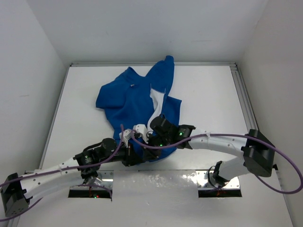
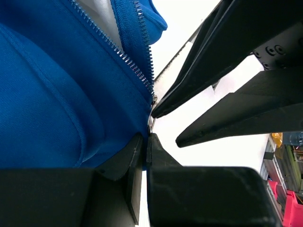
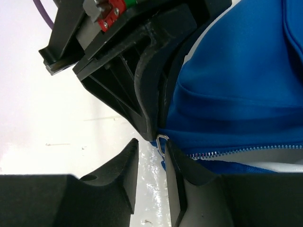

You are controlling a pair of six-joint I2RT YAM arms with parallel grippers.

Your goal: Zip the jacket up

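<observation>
Now 1 jacket (image 1: 137, 101), 2 hands: L hand (image 2: 146, 141) clamped on it, R hand (image 3: 151, 142) apart by 1 zip (image 3: 227, 152).

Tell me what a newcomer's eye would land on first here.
The royal-blue jacket lies crumpled on the white table, its front open. At its near hem both arms meet. The left gripper is pinched shut on the fabric at the bottom of the zipper, and the right gripper is open beside it.

The royal-blue fleece jacket (image 1: 137, 101) lies midway across the white worktop (image 1: 213, 94). At its near hem, left jaws and right jaws sit side by side, touching the pale metal zipper (image 2: 128, 61) at its bottom end.
</observation>
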